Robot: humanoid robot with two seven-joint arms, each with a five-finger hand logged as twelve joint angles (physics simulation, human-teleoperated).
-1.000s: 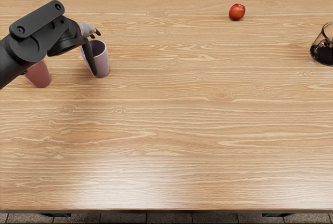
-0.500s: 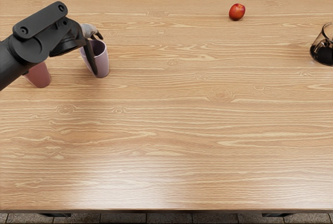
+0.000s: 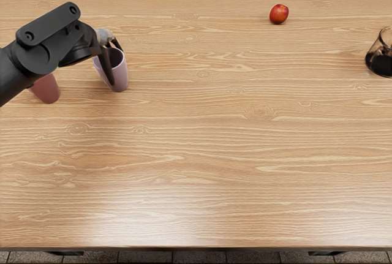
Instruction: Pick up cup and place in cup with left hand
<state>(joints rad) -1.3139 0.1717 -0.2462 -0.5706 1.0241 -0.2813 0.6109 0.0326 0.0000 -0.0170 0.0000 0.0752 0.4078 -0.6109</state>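
Wooden surface (image 3: pixel 214 154), far left corner: left hand (image 3: pixel 104 35), now curled tighter, grips purple cup (image 3: pixel 122 71), likely ready to lift toward pink cup (image 3: pixel 46 89).

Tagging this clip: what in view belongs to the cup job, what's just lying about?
Job:
left hand
lilac cup, at the hand
pink cup, partly hidden

Lying about:
apple
glass jug, cut off at right edge

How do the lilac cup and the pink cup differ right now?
Colour: the lilac cup is pale purple, the pink cup a dusty pink.
Visibility: the lilac cup's opening shows; the left arm hides the pink cup's top.
Shared: both narrow towards the base.
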